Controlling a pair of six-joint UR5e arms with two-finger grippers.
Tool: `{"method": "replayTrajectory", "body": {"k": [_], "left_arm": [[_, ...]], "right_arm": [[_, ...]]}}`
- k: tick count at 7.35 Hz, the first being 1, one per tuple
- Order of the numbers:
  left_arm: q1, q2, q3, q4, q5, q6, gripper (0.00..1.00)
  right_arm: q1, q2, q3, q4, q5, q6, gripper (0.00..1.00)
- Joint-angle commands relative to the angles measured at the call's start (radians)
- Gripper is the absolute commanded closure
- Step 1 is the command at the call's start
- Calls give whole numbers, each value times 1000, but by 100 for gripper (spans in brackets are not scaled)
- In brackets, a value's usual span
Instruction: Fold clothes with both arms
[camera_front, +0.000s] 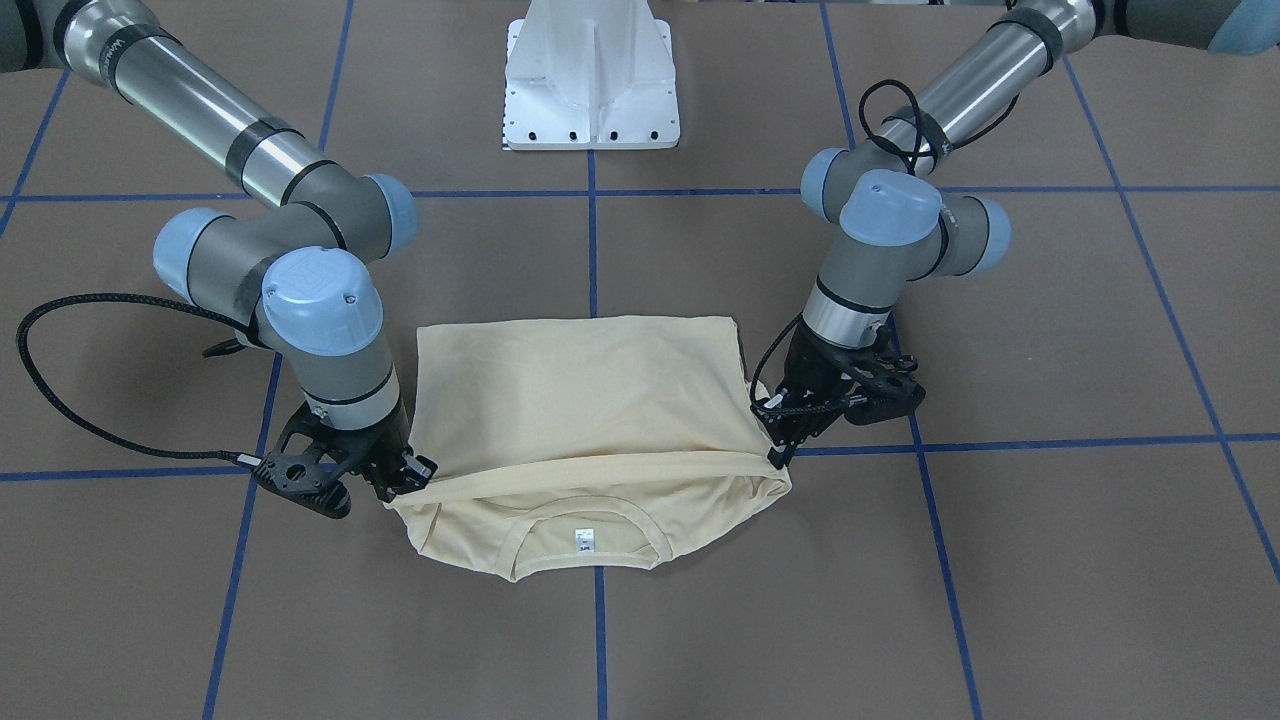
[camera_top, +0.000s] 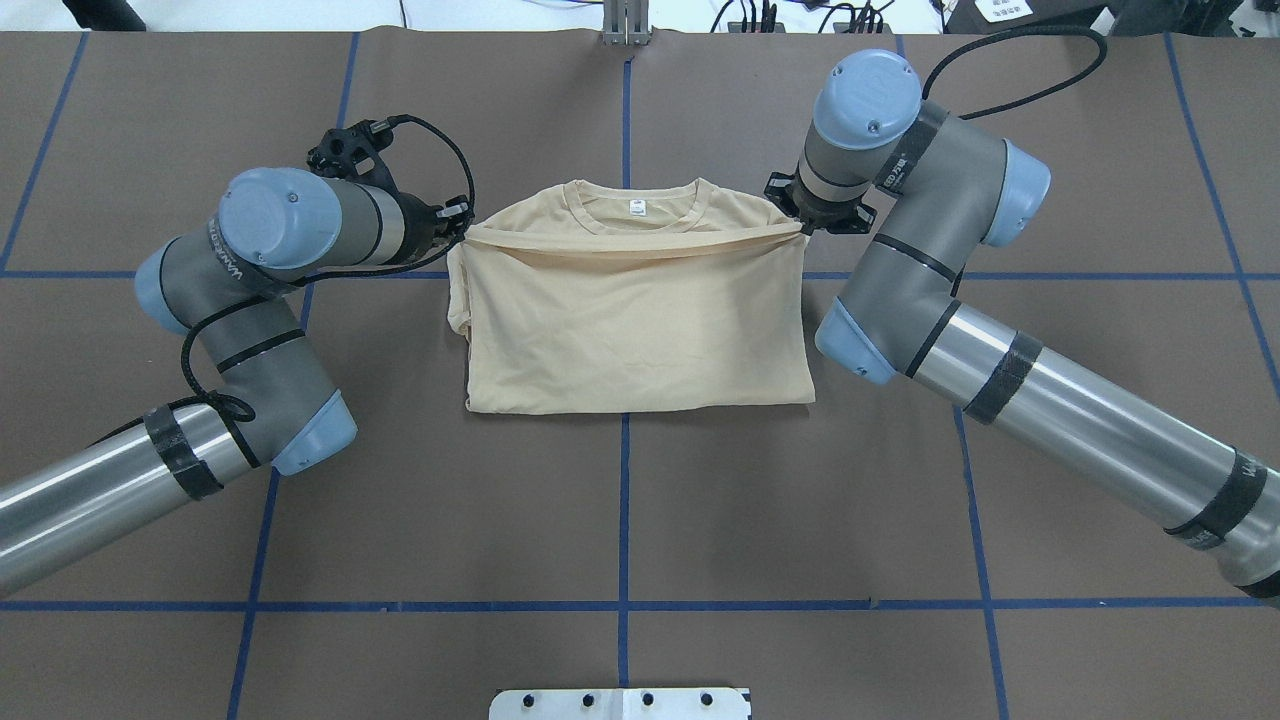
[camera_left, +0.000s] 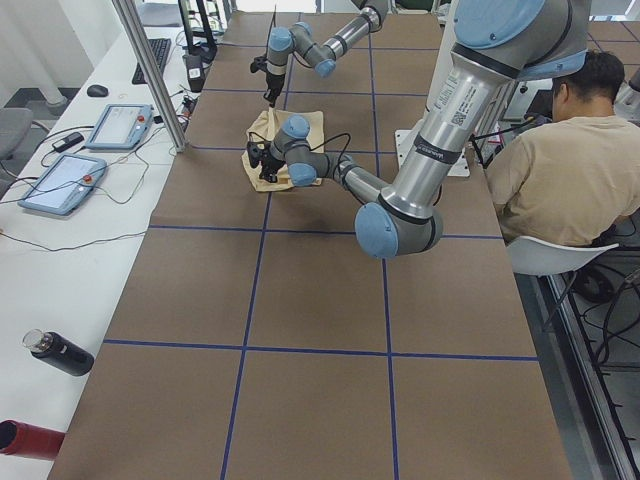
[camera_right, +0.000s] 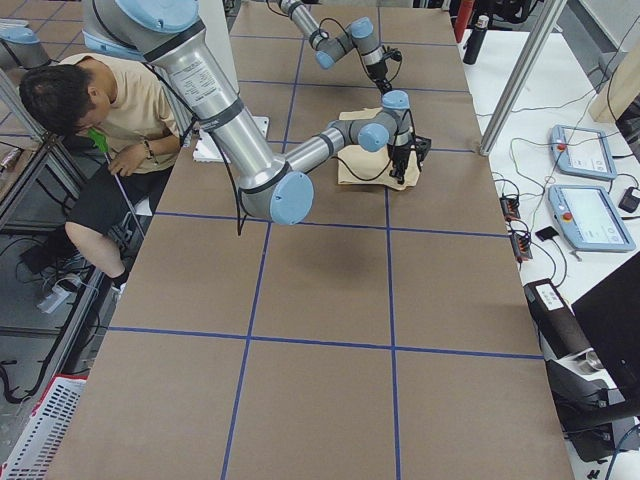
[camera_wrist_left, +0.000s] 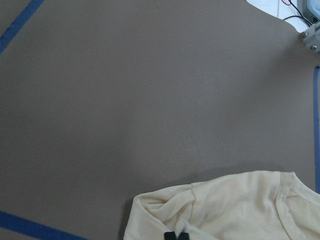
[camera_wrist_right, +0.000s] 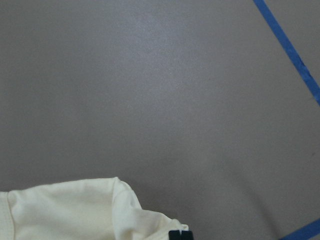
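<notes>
The pale cream-yellow shirt (camera_top: 640, 330) lies folded on the brown table, with its ribbed collar and white tag (camera_top: 636, 207) on the far side from the robot. The print is hidden. My left gripper (camera_top: 460, 228) is shut on one end of a folded fabric edge that stretches across just below the collar. My right gripper (camera_top: 803, 226) is shut on the other end. In the front-facing view the left gripper (camera_front: 778, 455) is on the right and the right gripper (camera_front: 405, 485) on the left. Each wrist view shows black fingertips (camera_wrist_left: 176, 236) (camera_wrist_right: 180, 235) pinching cream cloth (camera_wrist_left: 235, 205) (camera_wrist_right: 65, 210).
The white pedestal base (camera_front: 590, 80) stands on the robot's side of the shirt. Blue tape lines (camera_top: 624, 480) grid the table. A seated operator (camera_left: 570, 150) is beside the table, and tablets (camera_left: 60, 180) and a bottle (camera_left: 60, 352) lie on a side bench.
</notes>
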Motion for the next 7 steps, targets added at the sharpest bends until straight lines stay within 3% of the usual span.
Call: {"method": "replayTrajectory", "body": {"k": [1,3,4,5,7], "left_arm": [[0,-10,31,-19,1,0,94],[0,-10,42,-19,0,1,78],[0,-10,46,-19,0,1,75],[0,-10,46,-19,0,3,69],[-10,-10,11,-16,-6,10,68]], "right_arm": [[-1,0,-5,10,-2,1,100],[-1,23,-21,10,-2,1,41],[-1,50,-55,10,-4,1,32],[-1,57,-63,10,-4,1,30],[10,58,2,12,8,17,14]]}}
